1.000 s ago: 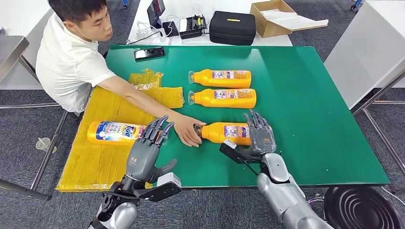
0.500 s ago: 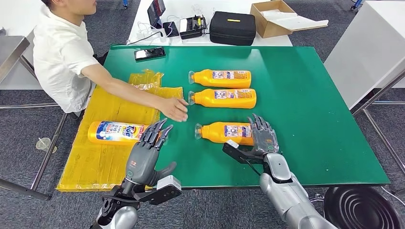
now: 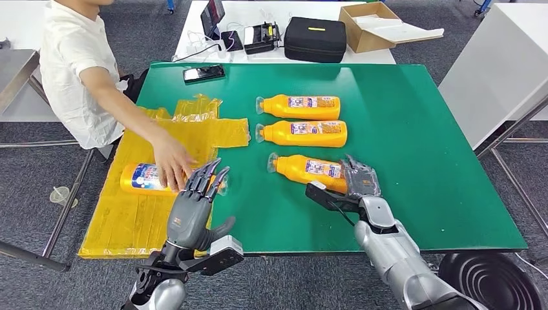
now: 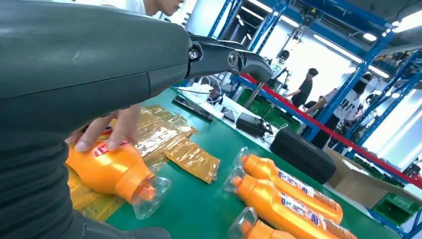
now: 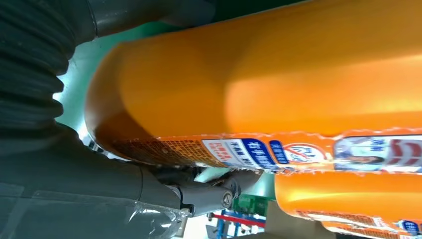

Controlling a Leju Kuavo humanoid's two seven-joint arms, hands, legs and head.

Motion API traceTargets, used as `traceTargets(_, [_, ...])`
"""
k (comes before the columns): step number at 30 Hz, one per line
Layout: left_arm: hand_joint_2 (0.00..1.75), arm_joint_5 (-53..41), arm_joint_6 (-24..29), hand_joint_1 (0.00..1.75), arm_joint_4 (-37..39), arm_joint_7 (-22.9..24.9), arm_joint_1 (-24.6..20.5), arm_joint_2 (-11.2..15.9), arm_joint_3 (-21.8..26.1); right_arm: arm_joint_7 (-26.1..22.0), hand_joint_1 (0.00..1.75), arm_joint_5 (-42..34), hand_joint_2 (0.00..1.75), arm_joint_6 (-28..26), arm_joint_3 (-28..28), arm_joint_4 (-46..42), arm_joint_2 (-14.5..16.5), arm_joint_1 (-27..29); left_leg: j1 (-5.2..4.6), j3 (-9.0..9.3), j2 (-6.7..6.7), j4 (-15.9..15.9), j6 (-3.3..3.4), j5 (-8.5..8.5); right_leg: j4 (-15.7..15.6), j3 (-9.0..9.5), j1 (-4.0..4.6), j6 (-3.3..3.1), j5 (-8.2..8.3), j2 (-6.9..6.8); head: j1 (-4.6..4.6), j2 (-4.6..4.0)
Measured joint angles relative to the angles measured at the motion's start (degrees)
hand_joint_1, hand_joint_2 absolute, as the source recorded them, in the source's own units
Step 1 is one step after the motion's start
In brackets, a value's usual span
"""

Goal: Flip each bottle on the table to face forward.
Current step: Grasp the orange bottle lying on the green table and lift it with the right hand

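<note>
Two orange bottles (image 3: 298, 106) (image 3: 302, 133) lie side by side on the green table (image 3: 413, 142), labels up, caps to the left. A third orange bottle (image 3: 307, 170) lies nearer and slanted; my right hand (image 3: 359, 179) curls over its base end and grips it. In the right wrist view that bottle (image 5: 278, 79) sits against the right hand (image 5: 74, 189). A fourth bottle (image 3: 145, 177) lies on the yellow mat (image 3: 129, 219) with a person's hand (image 3: 173, 169) on it. Beside it my left hand (image 3: 194, 206) hovers, fingers spread and holding nothing. The left wrist view shows that bottle (image 4: 112, 172) too.
A person in a white shirt (image 3: 68, 71) sits at the table's left. Flat yellow-taped flaps stick out from the mat. A phone (image 3: 202, 72) lies at the far edge. Behind stand a black case (image 3: 315, 37) and a cardboard box (image 3: 371, 22). A white table (image 3: 497, 64) stands to the right.
The person's hand left the nearest bottle's cap and moved onto the bottle on the mat. My right hand's fingers curled over the nearest bottle, which now lies slanted. The left hand barely moved.
</note>
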Motion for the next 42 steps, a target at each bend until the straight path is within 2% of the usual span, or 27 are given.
traceTargets(7, [1.75, 1.3, 0.7, 0.00, 0.3, -0.9, 0.0, 0.0, 0.1, -1.2, 1.75, 0.4, 1.75, 1.6, 0.0, 3.2, -2.4, -2.2, -0.01, 0.03, 0.01, 0.0, 0.00, -0.01, 0.0, 0.02, -0.01, 0.01, 0.00, 0.01, 0.00, 0.00])
traceTargets(16, [1.75, 2.0, 1.4, 0.00, 1.5, -1.6, -0.1, 0.0, 0.1, -1.6, 1.75, -0.1, 1.75, 4.0, 0.1, 7.0, -2.9, -4.5, 0.00, 0.26, 0.00, 0.0, 0.00, -0.01, 0.0, 0.22, 0.00, 0.00, -0.01, 0.01, 0.00, 0.00])
traceTargets(19, [1.75, 3.1, 1.8, 0.00, 1.9, -2.6, -0.2, 0.0, 0.1, -5.5, 1.75, -3.6, 1.75, 5.0, -0.2, 7.8, -3.0, -4.7, 0.00, 0.33, 0.02, 0.0, 0.00, -0.02, 0.0, 0.26, 0.00, 0.00, -0.01, 0.01, -0.01, 0.00])
traceTargets(21, [1.75, 5.7, 1.9, 0.00, 2.3, -4.1, -0.3, 0.0, 0.1, -12.2, 1.75, -9.2, 1.75, 6.8, -0.8, 8.0, -3.5, -4.4, 0.01, 0.43, 0.04, 0.0, 0.00, -0.07, -0.1, 0.24, 0.02, 0.00, -0.02, 0.02, -0.01, 0.00])
traceTargets(23, [1.75, 10.6, 0.7, 0.00, 2.6, -6.0, -0.3, 0.0, 0.1, -19.5, 1.75, -16.3, 1.75, 8.6, -1.8, 7.4, -4.2, -3.3, 0.01, 0.60, 0.06, 0.0, -0.03, -0.20, -0.1, 0.43, 0.04, 0.00, -0.04, 0.04, 0.01, 0.00])
traceTargets(25, [1.75, 19.6, -3.4, 0.00, 2.7, -7.4, 0.0, -0.5, 0.6, -25.6, 1.75, -23.7, 1.75, 10.2, -2.6, 5.2, -4.7, -0.8, 0.02, 0.75, 0.10, 0.0, -0.07, -0.32, -0.1, 0.71, 0.06, -0.01, -0.05, 0.06, 0.01, 0.00])
traceTargets(27, [1.75, 33.9, -10.2, 0.00, 2.8, -7.8, 0.9, -1.8, 1.9, -31.5, 1.75, -31.6, 1.75, 11.9, -3.3, 0.8, -4.4, 3.1, 0.02, 0.78, 0.13, 0.0, -0.09, -0.36, -0.1, 0.75, 0.08, -0.02, -0.06, 0.09, 0.01, 0.00])
traceTargets(29, [1.75, 47.1, -15.6, 0.00, 3.0, -7.7, 1.9, -3.4, 3.5, -35.0, 1.75, -37.7, 1.75, 12.9, -3.5, -4.3, -3.2, 6.9, 0.02, 0.71, 0.20, 0.0, -0.11, -0.37, -0.1, 0.66, 0.10, -0.04, -0.07, 0.15, 0.00, 0.00])
traceTargets(31, [1.75, 54.3, -18.0, 0.00, 3.4, -7.7, 2.6, -4.4, 4.5, -35.4, 1.75, -41.1, 1.75, 13.0, -3.4, -8.7, -1.5, 9.8, 0.03, 0.63, 0.29, -0.1, -0.14, -0.38, -0.1, 0.54, 0.12, -0.05, -0.07, 0.26, -0.03, 0.00])
traceTargets(34, [1.75, 59.7, -20.0, 0.00, 4.2, -7.5, 2.9, -5.2, 5.2, -35.4, 1.75, -44.5, 1.75, 12.9, -2.5, -13.5, 0.3, 12.5, 0.08, 0.46, 0.29, -0.1, -0.14, -0.28, -0.1, 0.40, 0.12, -0.06, -0.08, 0.28, -0.03, 0.00])
traceTargets(38, [1.75, 66.0, -22.1, 0.00, 4.9, -6.7, 3.3, -5.6, 5.9, -37.2, 1.75, -47.7, 1.75, 12.2, -1.2, -18.6, 2.3, 13.8, 0.08, 0.19, 0.29, -0.1, -0.12, -0.21, 0.0, 0.18, 0.08, -0.05, -0.06, 0.27, 0.00, 0.00])
traceTargets(42, [1.75, 68.4, -22.1, 0.00, 5.6, -5.9, 3.3, -5.6, 6.0, -37.2, 1.75, -49.8, 1.75, 11.2, 1.0, -22.4, 4.5, 13.9, 0.04, 0.11, 0.29, 0.0, -0.11, -0.22, 0.0, 0.06, 0.04, -0.05, -0.06, 0.26, 0.01, 0.00])
